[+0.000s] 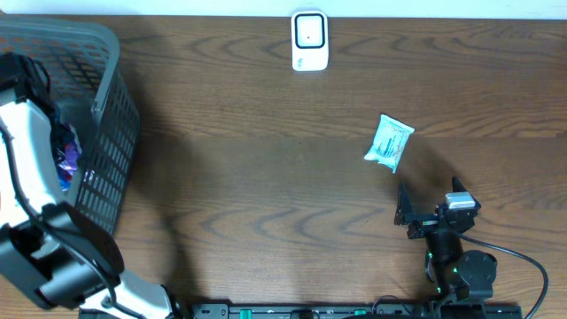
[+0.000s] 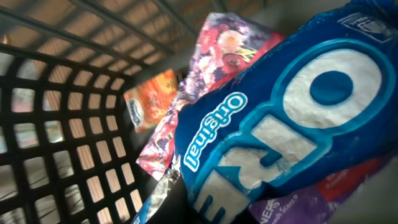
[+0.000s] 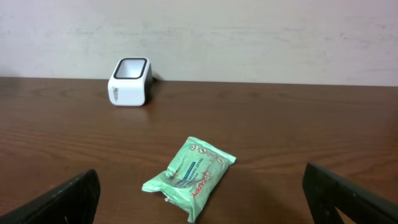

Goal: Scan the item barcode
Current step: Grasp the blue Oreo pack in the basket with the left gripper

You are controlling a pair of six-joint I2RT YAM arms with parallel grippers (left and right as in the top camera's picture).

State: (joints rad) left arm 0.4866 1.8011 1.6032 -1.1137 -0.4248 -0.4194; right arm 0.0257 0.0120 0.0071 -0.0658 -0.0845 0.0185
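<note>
Overhead view: the counter [image 1: 230, 177] is dark brown wood with a long flowing grain, and a pale strip runs along its far edge. A white scanner [image 1: 310, 40] stands at the middle of that far edge. A grey mesh basket [image 1: 115, 106] fills the far left corner. The left arm [image 1: 27, 151], in its white shell, reaches down into the basket, and the left hand is hidden among the packets there. A green packet [image 1: 389, 142] lies flat on bare wood on the right side, well apart from the scanner. It is near the right hand [image 1: 431, 197], which sits low on the near side of it, spread wide and empty.

Left wrist view: the camera is inside the basket, and brown wood shows through the holes of the dark lattice wall. A blue packet [image 2: 280, 124] with big white letters and the word "Original" fills most of the frame, very close to the lens. It lies over a purple flowered packet [image 2: 211, 74] and an orange packet [image 2: 149, 99]. No fingers show here. The left hand is closed right down, and I cannot tell whether it grips a packet.

Right wrist view: this looks low across the counter. The black fingers [image 3: 62, 199] stand far apart at the bottom corners, and the green packet lies ahead of them on the wood, untouched. The scanner stands beyond it to the left, in front of a plain off-white wall [image 3: 261, 37] that rises behind the counter's far edge.
</note>
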